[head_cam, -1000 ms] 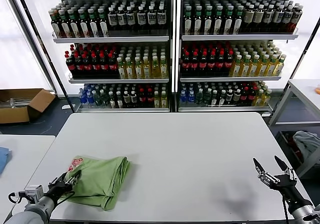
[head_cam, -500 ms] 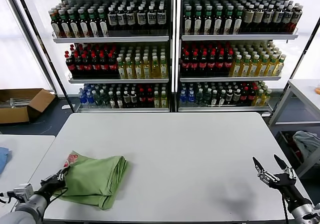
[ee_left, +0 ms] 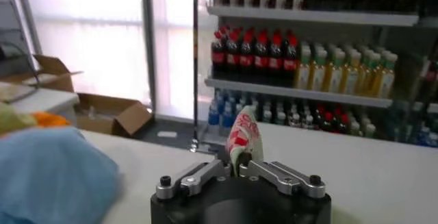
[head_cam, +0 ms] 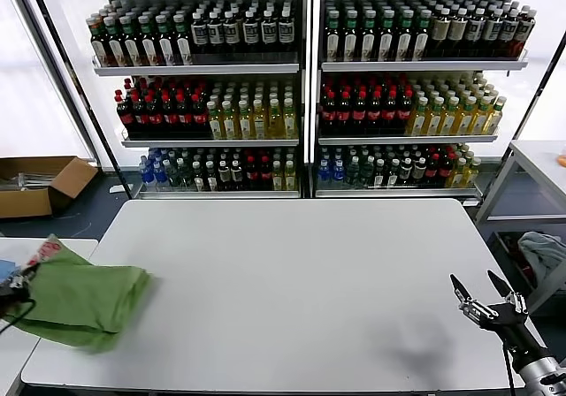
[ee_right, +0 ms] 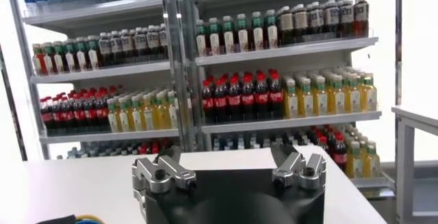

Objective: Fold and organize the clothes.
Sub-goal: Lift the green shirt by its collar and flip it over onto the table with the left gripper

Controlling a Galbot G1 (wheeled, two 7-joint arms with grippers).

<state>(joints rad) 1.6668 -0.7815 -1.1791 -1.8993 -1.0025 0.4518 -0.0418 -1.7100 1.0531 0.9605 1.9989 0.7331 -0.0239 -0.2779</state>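
A folded light-green polo shirt [head_cam: 84, 300] hangs across the left edge of the grey table [head_cam: 301, 281], partly over the gap to a side table. Its red-and-white checkered logo [head_cam: 46, 251] is at its upper left corner. My left gripper [head_cam: 11, 283] is at the far left edge of the head view, shut on the shirt's logo corner. In the left wrist view the gripper [ee_left: 239, 167] pinches that logo fabric [ee_left: 245, 135] between its fingers. My right gripper [head_cam: 473, 278] is open and empty over the table's front right corner; it also shows open in the right wrist view [ee_right: 229, 158].
A white side table [head_cam: 44, 247] stands to the left with a blue cloth [ee_left: 51, 177] on it. Shelves of bottles [head_cam: 301, 95] stand behind the table. A cardboard box [head_cam: 40, 184] lies on the floor at back left. Another table [head_cam: 539, 162] is at right.
My left gripper has pulled the folded shirt leftward, from the table's front left area to over its left edge. The right arm has barely moved.
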